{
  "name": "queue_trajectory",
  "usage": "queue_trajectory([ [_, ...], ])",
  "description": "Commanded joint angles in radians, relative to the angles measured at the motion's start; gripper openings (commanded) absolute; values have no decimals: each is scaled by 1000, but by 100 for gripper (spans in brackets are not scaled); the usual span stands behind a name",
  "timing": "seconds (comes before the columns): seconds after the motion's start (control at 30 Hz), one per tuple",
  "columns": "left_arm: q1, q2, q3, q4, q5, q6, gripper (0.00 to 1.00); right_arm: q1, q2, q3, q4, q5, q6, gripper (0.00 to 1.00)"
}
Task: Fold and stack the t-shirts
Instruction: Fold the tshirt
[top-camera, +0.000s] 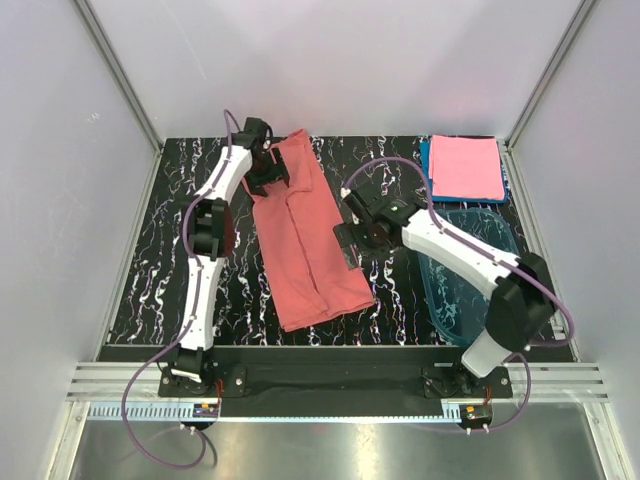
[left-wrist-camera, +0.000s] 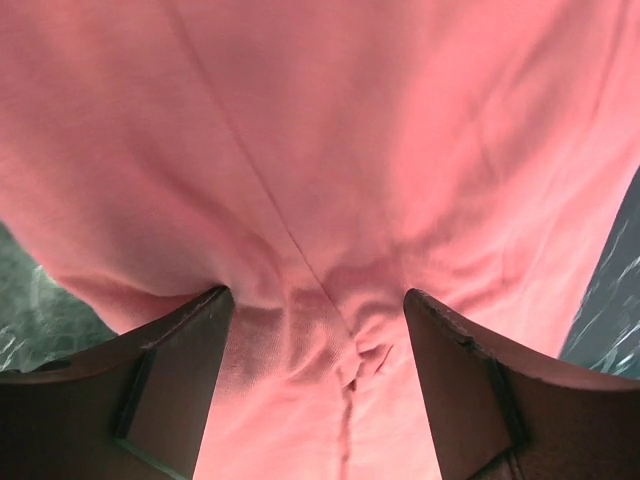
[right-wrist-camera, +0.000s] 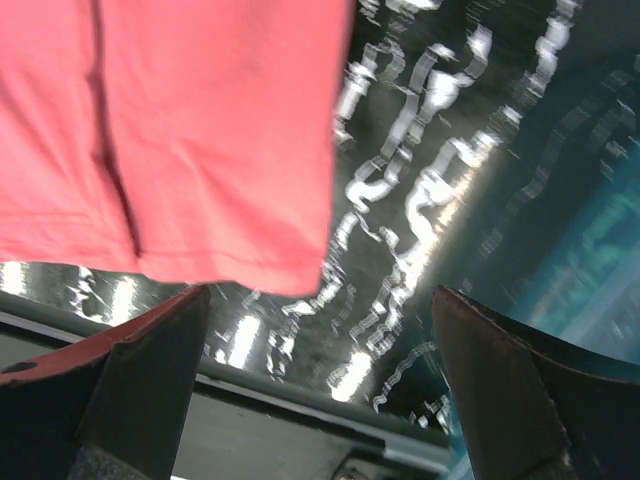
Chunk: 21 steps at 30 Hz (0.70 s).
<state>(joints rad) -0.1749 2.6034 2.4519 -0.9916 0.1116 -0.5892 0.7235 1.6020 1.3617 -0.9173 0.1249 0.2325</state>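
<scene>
A coral tee (top-camera: 305, 250), folded lengthwise into a long strip, lies on the black marbled bench (top-camera: 150, 260) between two robot arms, running from the far edge toward the near right. The left gripper (left-wrist-camera: 315, 295) bears down on the strip's far end. Its jaws are spread and their tips press into the cloth, with a small pucker raised between them but not pinched. The right gripper (right-wrist-camera: 320, 290) hangs just right of the tee, about midway along it, jaws released wide and holding nothing. Its wrist view takes in a hemmed corner of the tee and bare bench beside it. In the far right corner a pink tee (top-camera: 466, 167), folded square, sits on a blue tee (top-camera: 425, 160) whose edges show around it. A clear blue tub (top-camera: 455, 300) stands on the bench just near of that stack, partly under the right arm.
</scene>
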Motion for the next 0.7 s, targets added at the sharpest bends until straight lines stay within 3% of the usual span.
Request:
queue_trajectory([
  [0.0,-44,51,4,-13,38,221,78,-6,76,62,87,-108,-36,100],
  [0.1,-38,-89,-139,26,-44,207,84,-6,154,103,123,-197,-36,100],
  [0.13,-31,-203,-187,54,-59,191,85,-4,195,115,129,-233,-29,99],
  [0.2,1,-308,-281,117,-41,125,87,-4,232,154,138,-252,-21,97],
  [0.4,49,-529,-171,-90,-49,0,91,45,331,200,141,-246,-21,93],
  [0.5,49,-723,-345,-82,-24,-18,90,70,366,198,143,-278,11,93],
  [0.63,49,-974,-709,-19,5,-40,89,86,417,195,159,-297,86,93],
  [0.67,49,-1030,-860,5,-1,-43,89,91,420,186,172,-282,87,92],
])
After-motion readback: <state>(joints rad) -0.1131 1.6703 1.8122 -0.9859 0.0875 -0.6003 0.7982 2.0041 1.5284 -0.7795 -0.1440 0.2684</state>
